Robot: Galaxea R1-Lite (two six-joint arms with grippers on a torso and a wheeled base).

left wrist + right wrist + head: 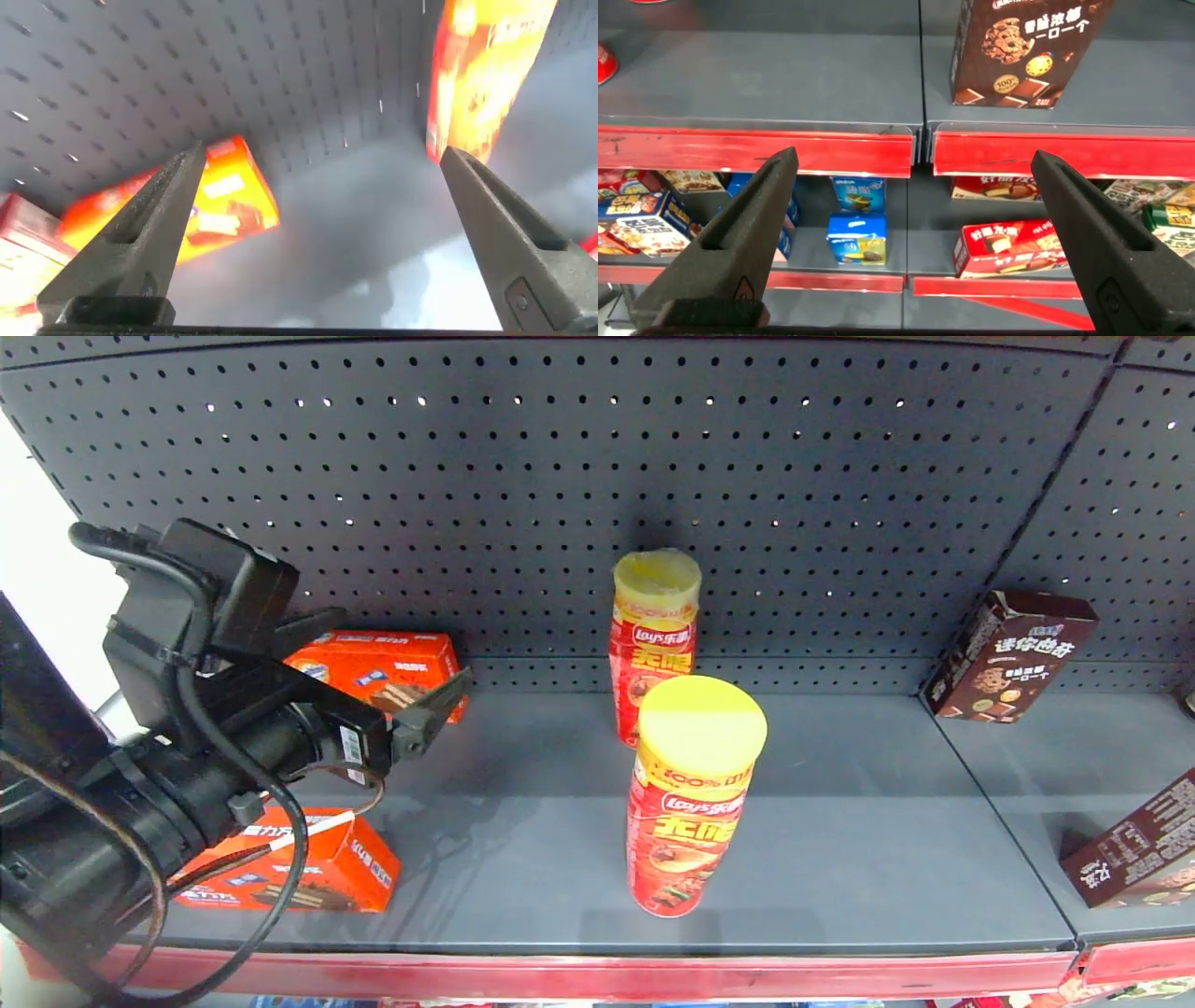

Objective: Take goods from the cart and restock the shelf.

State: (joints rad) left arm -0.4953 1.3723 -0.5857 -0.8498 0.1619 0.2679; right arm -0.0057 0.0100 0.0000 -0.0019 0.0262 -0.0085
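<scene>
My left gripper (406, 646) hangs open and empty over the left end of the grey shelf deck (840, 840). It is just in front of the rear orange box (373, 665) and above the front orange box (308, 875). In the left wrist view the open fingers (140, 252) frame one orange box (217, 201), and a red chip can stands farther off. Two red chip cans with yellow lids stand mid-shelf, one at the back (653, 639) and one in front (693, 803). My right gripper (913, 157) is open and empty, facing the shelf's red front edge (757, 149).
A pegboard wall (560, 476) closes the back of the shelf. Brown cookie boxes (1013, 653) (1139, 849) stand in the bay to the right; one brown cookie box (1027, 47) appears in the right wrist view. Lower shelves hold blue boxes (859, 238) and a red box (1004, 247).
</scene>
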